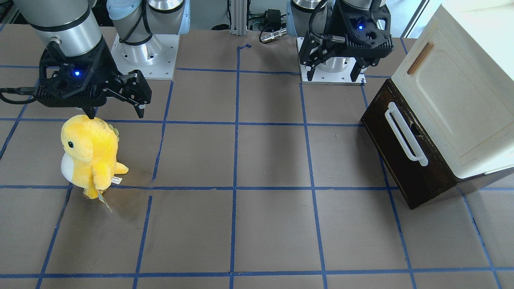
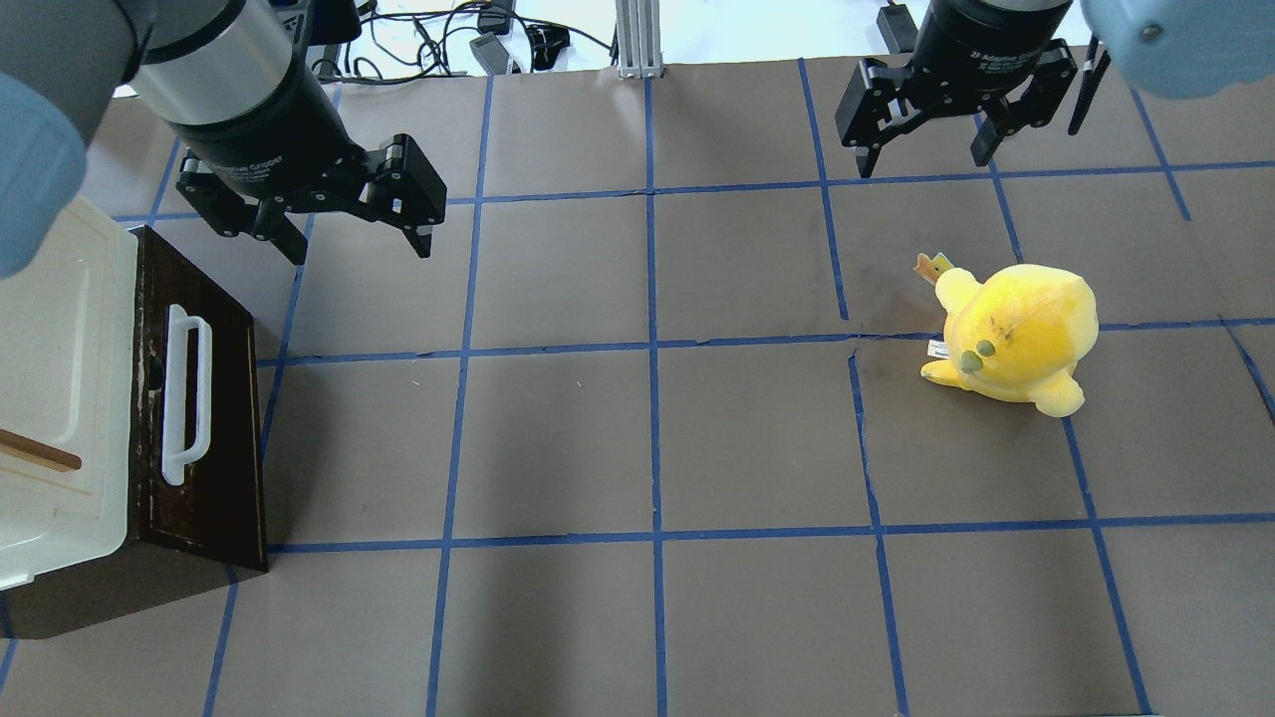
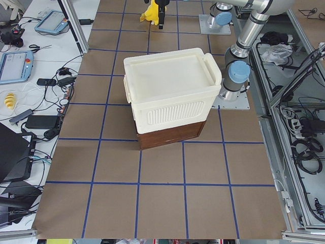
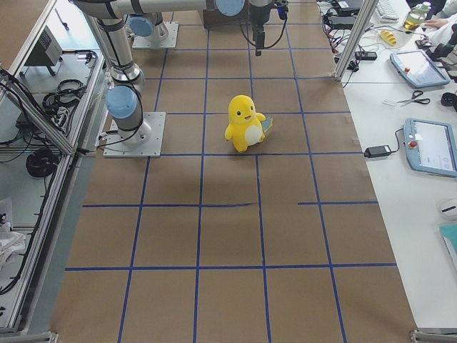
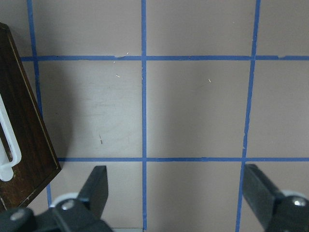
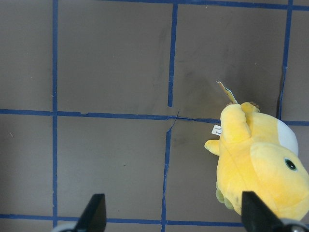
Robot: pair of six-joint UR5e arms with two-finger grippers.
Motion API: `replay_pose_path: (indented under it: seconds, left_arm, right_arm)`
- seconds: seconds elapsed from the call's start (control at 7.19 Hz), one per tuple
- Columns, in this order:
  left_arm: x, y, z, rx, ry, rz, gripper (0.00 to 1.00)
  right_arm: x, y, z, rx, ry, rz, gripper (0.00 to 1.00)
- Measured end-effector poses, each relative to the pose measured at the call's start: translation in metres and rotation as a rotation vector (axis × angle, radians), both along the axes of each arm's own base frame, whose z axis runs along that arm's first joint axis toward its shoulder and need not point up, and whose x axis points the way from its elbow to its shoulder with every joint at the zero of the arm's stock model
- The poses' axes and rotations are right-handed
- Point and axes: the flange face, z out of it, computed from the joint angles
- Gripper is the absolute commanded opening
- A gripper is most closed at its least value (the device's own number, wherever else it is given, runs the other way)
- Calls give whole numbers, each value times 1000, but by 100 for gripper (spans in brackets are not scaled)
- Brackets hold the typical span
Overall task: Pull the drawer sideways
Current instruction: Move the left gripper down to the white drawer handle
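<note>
Two grippers hang above the table (image 2: 647, 448), and neither has anything in it. The left gripper (image 2: 361, 247) has its fingers (image 5: 96, 186) spread wide with only bare table between them. The right gripper (image 2: 923, 161) is spread just as wide, and the yellow toy (image 2: 1016, 339) stands below and just to one side of its fingers, untouched. The drawer (image 2: 231, 438) is lower than the left fingers and off to their outer side, apart from them. In the left wrist view only a corner of its dark front shows, beyond the finger on the view's left, with the end of the white handle (image 2: 177, 398) further out. It looks shut, its front under the edge of the cream cabinet (image 2: 60, 329) that sits on top. The task looks not yet begun, and reaching the handle is the step in hand.

The drawer front stands askew to the fingers' line, so if the wrist does not turn to match, one finger may strike the wood while the other misses the bar. The handle is slim and looks smooth, so a shallow hold could slide off once the pull starts. Nothing visible holds the cabinet down, so a pull may drag the whole box across the table rather than open the drawer, and a pull off the drawer's own line could jam it
</note>
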Motion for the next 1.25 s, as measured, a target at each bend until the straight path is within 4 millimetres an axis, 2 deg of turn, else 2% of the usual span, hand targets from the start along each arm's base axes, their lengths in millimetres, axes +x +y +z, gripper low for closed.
replay_pose_path:
  seconds: [0.83, 0.97, 1.25]
  left_arm:
    - [0, -1, -2, 6, 0, 2, 100]
    - [0, -5, -10, 27, -10, 7, 100]
    - [11, -10, -52, 108, -141, 45, 100]
  right_arm:
    - [0, 0, 0, 0, 0, 1, 100]
    - [0, 0, 0, 0, 0, 0, 100]
    - [0, 0, 0, 0, 0, 0, 100]
